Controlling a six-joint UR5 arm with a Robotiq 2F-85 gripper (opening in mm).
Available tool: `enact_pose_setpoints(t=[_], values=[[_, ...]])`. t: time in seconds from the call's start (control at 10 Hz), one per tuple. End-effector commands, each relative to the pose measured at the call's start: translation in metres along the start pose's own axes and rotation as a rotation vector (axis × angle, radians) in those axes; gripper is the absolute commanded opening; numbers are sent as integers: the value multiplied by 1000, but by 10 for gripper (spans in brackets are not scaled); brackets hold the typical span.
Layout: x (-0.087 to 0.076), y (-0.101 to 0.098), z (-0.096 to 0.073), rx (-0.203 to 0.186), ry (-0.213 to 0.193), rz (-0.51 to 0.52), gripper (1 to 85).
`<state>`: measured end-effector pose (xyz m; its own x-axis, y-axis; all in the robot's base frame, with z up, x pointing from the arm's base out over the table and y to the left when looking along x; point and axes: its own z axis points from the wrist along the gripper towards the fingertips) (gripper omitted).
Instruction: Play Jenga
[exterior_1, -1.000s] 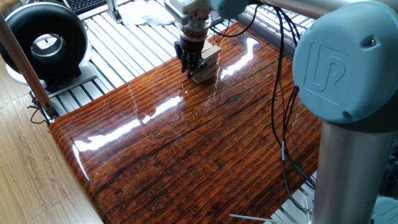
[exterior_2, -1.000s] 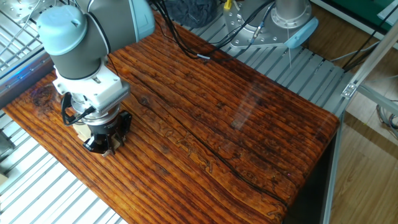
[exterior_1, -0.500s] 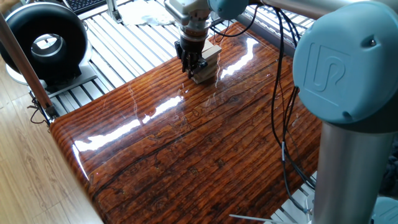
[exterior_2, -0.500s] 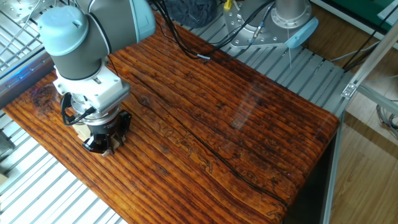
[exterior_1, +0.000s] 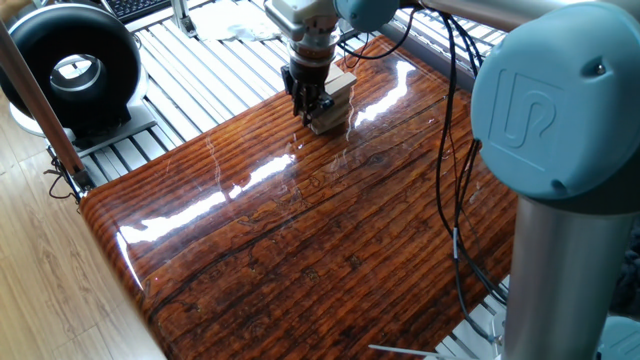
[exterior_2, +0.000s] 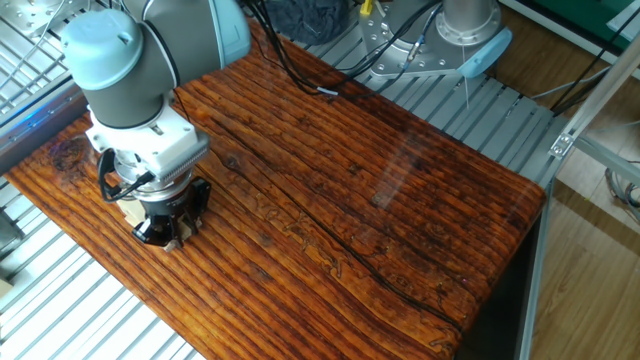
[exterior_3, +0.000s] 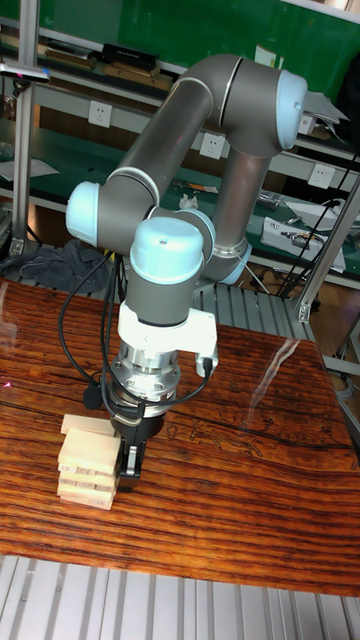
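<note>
Down low beside the Jenga tower (exterior_3: 88, 462), the UR5 arm's gripper (exterior_3: 130, 452) points straight at the counter (exterior_1: 300, 240), its dark fingers reaching nearly to the foot of the stack and standing right against its side. Whether the fingers are spread, pressed together or pinching a block cannot be told: the wrist hides them in the other fixed view, and they are too small and dark in the remaining two.

The tower, a short stack of pale wooden blocks in crosswise layers, stands near one corner of the dark striped counter, close to its edge. The tall fixed view shows a few layers, with the top block sitting slightly askew and overhanging toward the gripper (exterior_1: 312, 98). In one fixed view only the upper blocks (exterior_1: 335, 95) show behind the fingers.

No loose block is visible anywhere on the counter, and the stack looks whole and upright. By that evidence the game appears to be at an early stage: the gripper (exterior_2: 165, 225) is placed at the tower to work on a block, but no block has plainly been drawn out or restacked on top, so both the extraction and the placing seem still to come.
</note>
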<state>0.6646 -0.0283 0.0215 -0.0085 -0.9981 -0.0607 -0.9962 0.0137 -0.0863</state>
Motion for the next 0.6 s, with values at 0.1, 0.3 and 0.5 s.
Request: enact_pose_setpoints(t=[0.1, 0.3, 0.5], values=[[-5, 0, -2, -10, -22, 13, 223], [-4, 0, -1, -12, -22, 13, 237], [-4, 0, -1, -13, -24, 16, 290]])
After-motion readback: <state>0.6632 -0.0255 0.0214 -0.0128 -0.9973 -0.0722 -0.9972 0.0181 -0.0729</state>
